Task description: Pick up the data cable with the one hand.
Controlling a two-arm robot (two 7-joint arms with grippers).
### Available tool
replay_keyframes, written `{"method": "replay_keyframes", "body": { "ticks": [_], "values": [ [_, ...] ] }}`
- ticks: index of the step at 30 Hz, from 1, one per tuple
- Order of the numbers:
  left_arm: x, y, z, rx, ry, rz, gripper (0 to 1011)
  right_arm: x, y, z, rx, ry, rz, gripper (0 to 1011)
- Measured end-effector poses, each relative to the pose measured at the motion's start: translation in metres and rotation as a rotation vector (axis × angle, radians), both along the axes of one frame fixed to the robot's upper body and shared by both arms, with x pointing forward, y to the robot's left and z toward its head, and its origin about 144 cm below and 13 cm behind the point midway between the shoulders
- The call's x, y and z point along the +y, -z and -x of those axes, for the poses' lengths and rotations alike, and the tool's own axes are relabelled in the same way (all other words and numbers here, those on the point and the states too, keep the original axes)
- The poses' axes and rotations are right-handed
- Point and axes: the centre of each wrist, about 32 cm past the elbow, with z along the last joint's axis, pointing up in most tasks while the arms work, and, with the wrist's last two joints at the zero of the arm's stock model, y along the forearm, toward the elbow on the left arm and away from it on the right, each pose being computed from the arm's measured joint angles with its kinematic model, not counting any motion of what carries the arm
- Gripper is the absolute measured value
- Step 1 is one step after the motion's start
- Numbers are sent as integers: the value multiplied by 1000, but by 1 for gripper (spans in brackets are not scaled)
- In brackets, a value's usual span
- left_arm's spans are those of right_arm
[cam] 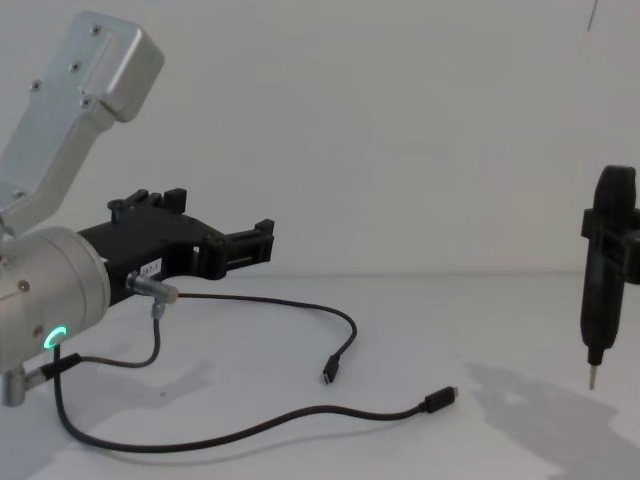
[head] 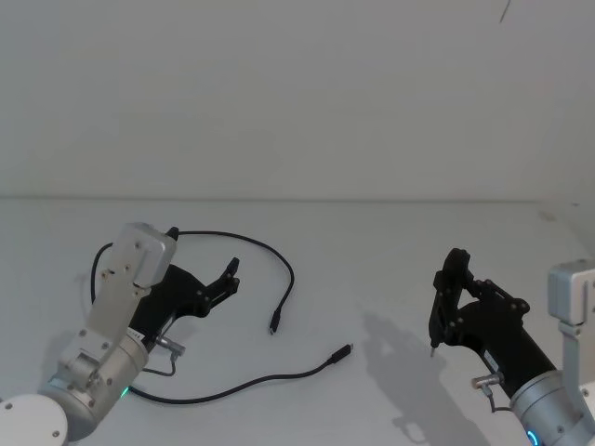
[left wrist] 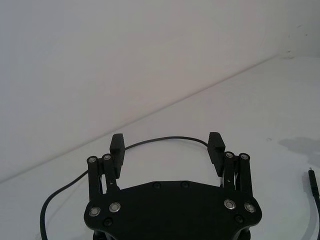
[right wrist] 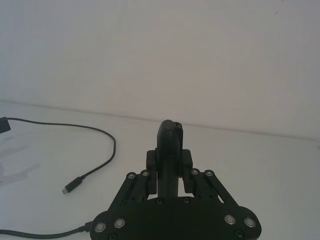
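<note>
The data cable [head: 279,253] is a long thin black line lying in loops on the white table, its two plug ends [head: 272,328] [head: 344,350] resting near the middle. My left gripper [head: 231,274] hovers open over the cable's far loop, with nothing between its fingers. In the left wrist view the cable [left wrist: 165,138] runs across the table beyond the open fingertips [left wrist: 117,142]. From the chest the cable [cam: 300,305] lies below and ahead of the left gripper [cam: 225,235]. My right gripper [head: 456,297] stands off to the right, shut on a slim black tool [cam: 605,270] held upright, tip down.
A short grey wire [cam: 150,300] with a metal plug hangs from the left wrist. The white table [head: 390,251] meets a plain white wall behind. The tool's metal tip [head: 433,351] hangs just above the table at the right.
</note>
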Motion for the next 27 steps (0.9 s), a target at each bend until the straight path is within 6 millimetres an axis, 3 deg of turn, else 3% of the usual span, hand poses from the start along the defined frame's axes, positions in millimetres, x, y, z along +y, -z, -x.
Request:
{"method": "replay_keyframes", "body": {
  "ticks": [27],
  "values": [
    [0,0,0,1,0,0,1001,0,0,0,0,0,0,279]
  ]
}}
